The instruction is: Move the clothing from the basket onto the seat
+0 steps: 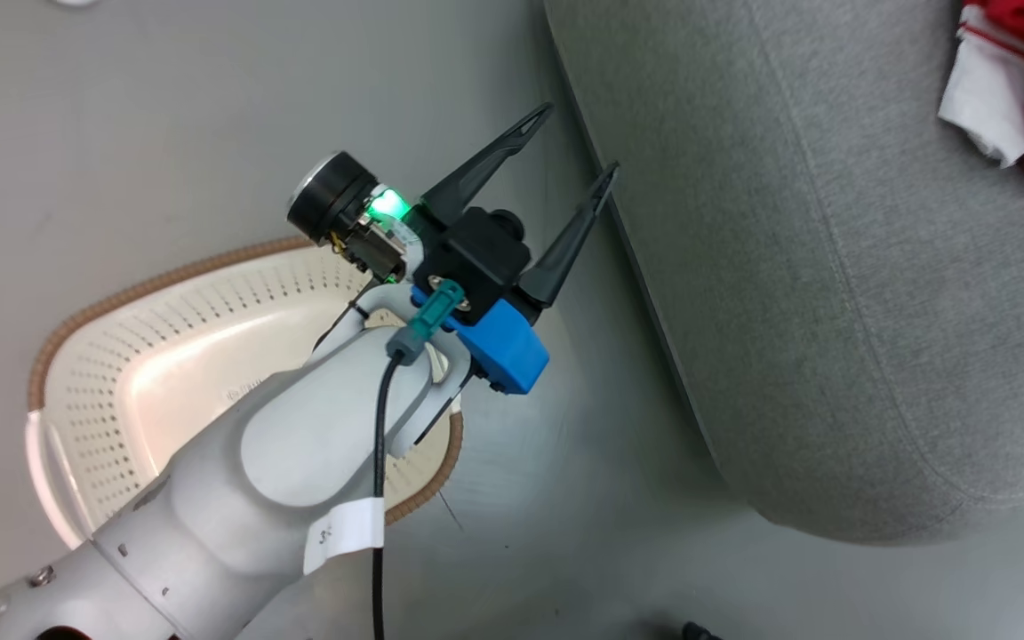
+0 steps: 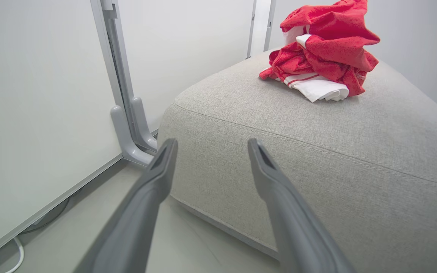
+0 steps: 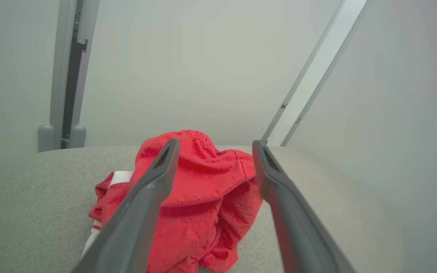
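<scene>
Clothing (image 2: 324, 49) heaped on seat (image 1: 832, 267) top, near far edge; none in visible part of basket (image 1: 201, 311). Left gripper (image 1: 580, 137) spread wide, empty, beside seat's edge, heap well apart. Right gripper (image 3: 215, 142) spread, empty, heap just ahead: nearer arm.

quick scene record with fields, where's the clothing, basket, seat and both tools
clothing: red and white heap lying on the seat
seat: grey cushion beside the basket
basket: on the floor, visible part holds no clothing
left tool: open, empty, between basket and seat
right tool: open, empty, pointing at the clothing
</scene>
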